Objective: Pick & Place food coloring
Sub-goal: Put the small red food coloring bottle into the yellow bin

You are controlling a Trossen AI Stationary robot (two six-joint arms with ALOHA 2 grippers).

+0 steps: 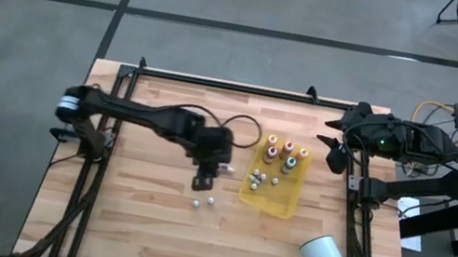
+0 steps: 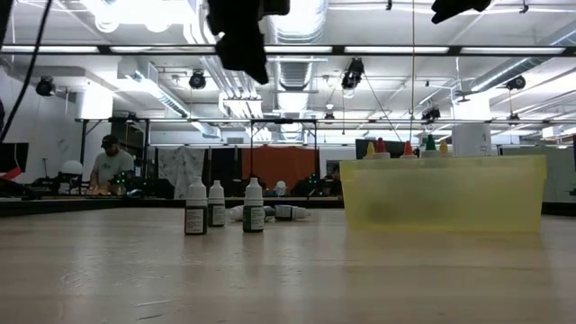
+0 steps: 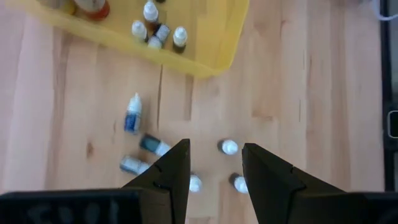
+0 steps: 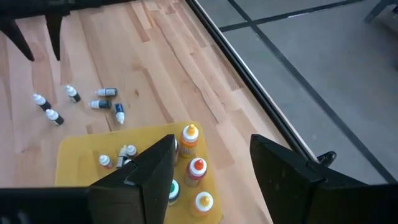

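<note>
Left wrist view: tool (image 3: 214, 165) above vials (image 3: 229, 147).

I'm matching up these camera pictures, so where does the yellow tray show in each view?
High view: yellow tray right of centre.
Low view: yellow tray at right, translucent wall.
Left wrist view: tray at top.
Right wrist view: tray low, left of centre.
Shared landmark: the small vials standing inside it.
</note>
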